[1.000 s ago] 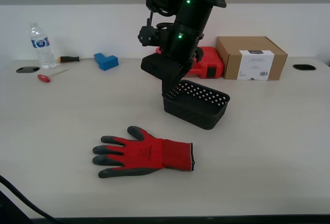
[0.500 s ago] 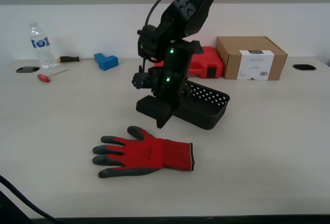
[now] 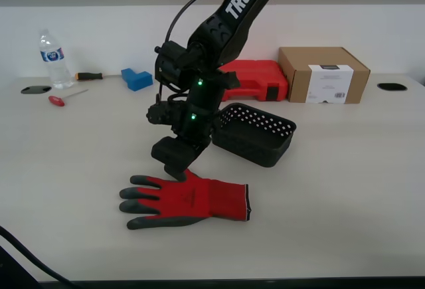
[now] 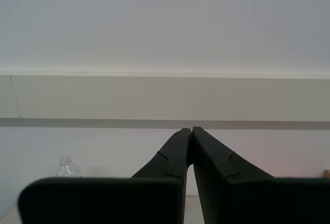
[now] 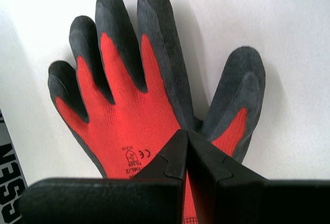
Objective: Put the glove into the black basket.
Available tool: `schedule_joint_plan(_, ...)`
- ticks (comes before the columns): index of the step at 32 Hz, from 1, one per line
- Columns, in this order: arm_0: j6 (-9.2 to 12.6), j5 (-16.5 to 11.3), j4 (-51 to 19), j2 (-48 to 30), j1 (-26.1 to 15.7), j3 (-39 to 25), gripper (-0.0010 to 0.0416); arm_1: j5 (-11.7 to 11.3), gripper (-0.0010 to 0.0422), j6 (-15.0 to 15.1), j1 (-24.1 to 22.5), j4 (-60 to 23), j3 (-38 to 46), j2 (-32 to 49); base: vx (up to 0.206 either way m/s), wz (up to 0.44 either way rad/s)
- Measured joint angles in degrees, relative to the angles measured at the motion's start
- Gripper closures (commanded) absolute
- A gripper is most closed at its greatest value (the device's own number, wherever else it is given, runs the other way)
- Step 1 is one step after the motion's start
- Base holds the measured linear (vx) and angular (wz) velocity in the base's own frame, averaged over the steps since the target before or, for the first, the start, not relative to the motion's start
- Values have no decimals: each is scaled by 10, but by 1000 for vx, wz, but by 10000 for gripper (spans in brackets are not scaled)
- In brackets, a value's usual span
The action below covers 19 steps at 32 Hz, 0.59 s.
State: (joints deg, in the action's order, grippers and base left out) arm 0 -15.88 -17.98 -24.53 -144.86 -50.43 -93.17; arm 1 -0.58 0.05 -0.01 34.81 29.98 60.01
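Glove (image 3: 189, 199): red knit back, dark grey coated fingers and thumb, black-edged cuff; lies flat on the tabletop (image 3: 345, 196), fingers toward the exterior view's left.
Black basket (image 3: 254, 133): perforated walls, just behind the glove, apart from it.
My first claw (image 5: 187, 137): jaws pressed together, tips over the glove near the thumb's base.
My second claw (image 4: 191, 133): jaws together, holding nothing.
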Motion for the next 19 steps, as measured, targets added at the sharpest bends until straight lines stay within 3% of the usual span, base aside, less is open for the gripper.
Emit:
schedule_joint_plan(4,3,2,0,-1,3,15,384,0,412,0,0,0,0,0,0,0)
schedule_joint_plan(7,5,2,2,0,9,35,317,0,412,0,0,0,0,0,0,0)
schedule_joint_plan(10,4,20,4,-2,11,46,268,0,412,0,0,0,0,0,0,0)
schedule_joint_plan(12,2,33,11,-1,14,49,214,0,412,0,0,0,0,0,0,0)
schedule_joint_plan(14,-12,71,26,-1,13,59,177,0,412,0,0,0,0,0,0,0)
schedule_joint_plan(19,-31,89,36,-1,14,68,128,0,412,0,0,0,0,0,0,0)
